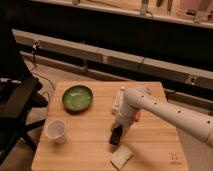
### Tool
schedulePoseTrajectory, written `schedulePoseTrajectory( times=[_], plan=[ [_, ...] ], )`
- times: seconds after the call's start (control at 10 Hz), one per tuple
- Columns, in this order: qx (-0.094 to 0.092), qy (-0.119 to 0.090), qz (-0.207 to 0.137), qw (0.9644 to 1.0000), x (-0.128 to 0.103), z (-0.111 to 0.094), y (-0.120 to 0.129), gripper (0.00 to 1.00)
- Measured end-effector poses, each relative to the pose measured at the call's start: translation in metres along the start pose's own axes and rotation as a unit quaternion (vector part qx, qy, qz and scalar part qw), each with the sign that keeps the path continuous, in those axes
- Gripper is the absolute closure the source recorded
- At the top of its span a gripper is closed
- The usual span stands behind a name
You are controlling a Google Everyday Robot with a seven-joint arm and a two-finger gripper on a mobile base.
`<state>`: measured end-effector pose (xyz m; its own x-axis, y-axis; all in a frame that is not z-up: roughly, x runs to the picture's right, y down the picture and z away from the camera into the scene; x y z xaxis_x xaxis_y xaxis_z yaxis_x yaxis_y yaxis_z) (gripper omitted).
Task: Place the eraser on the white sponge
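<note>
The eraser (115, 137) is a small dark block held at the end of my gripper (117, 134), low over the wooden table (85, 150). The white sponge (121, 156) is a flat pale pad lying on the table just below and right of the eraser, close to the front edge. The eraser's lower end is near the sponge's upper left corner; I cannot tell if they touch. My white arm (165, 112) reaches in from the right.
A green bowl (77, 98) sits at the back left of the table. A white cup (55, 131) stands at the front left. A long white bar-shaped object (119, 98) lies behind my wrist. A dark chair (15, 100) stands left of the table.
</note>
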<state>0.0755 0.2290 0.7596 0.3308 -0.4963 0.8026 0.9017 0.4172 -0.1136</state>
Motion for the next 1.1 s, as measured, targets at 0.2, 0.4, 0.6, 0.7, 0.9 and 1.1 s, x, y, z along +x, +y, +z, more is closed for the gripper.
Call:
schedulePoseTrajectory(
  times=[0.2,0.4,0.6,0.7,0.9,1.1],
  plan=[
    [-0.014,0.001,0.004,0.9999,-0.007,0.0,0.004,1.0],
    [-0.019,-0.003,0.003,0.9998,-0.019,0.002,0.012,1.0],
    [-0.016,-0.012,-0.003,0.9998,-0.028,0.007,0.02,1.0],
    [-0.014,-0.016,-0.008,0.9997,-0.032,0.011,0.023,1.0],
    [-0.013,-0.021,-0.018,0.9995,-0.04,0.02,0.028,1.0],
    [-0.011,-0.024,-0.017,0.9995,-0.047,0.03,0.035,0.86]
  ],
)
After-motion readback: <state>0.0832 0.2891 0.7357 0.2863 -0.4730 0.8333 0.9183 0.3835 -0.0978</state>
